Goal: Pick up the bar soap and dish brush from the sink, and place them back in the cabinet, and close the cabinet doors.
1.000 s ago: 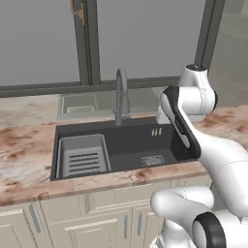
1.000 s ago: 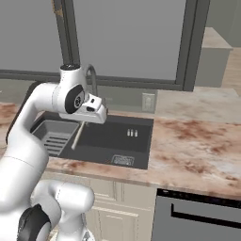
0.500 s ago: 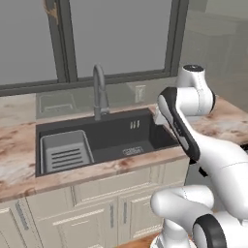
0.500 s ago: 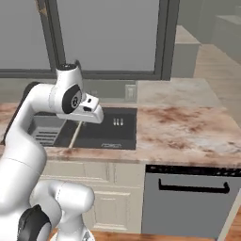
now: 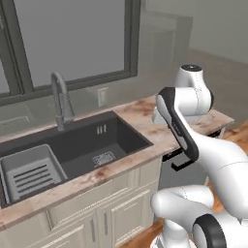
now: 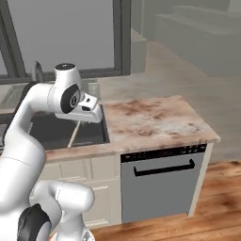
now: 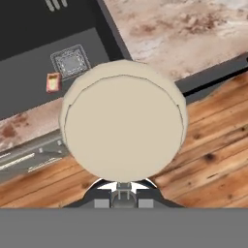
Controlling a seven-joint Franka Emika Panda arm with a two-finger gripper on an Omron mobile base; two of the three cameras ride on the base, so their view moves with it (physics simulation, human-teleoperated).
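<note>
My gripper point(image 6: 88, 112) is shut on the dish brush, held above the counter's front edge just right of the sink point(image 5: 111, 138). The brush's thin pale handle point(image 6: 73, 134) slants down from the hand in the right base view. Its round cream head point(image 7: 123, 128) covers the middle of the hand view and hides the fingertips. The bar soap point(image 7: 53, 82), a small reddish block, lies on the dark sink floor point(image 7: 29, 53) beside the square drain. The cabinet and the cabinet doors are out of view.
A tall grey faucet point(image 5: 60, 99) stands behind the sink, and a pale slotted rack point(image 5: 29, 172) fills its left part. A marbled counter point(image 6: 150, 117) runs to the right over a grey dishwasher point(image 6: 162, 181). Wooden floor lies beyond the counter's end.
The whole picture has shifted: the base has turned to the right, so the sink slid left and the dishwasher and counter end came into view. The gripper stays shut on the brush.
</note>
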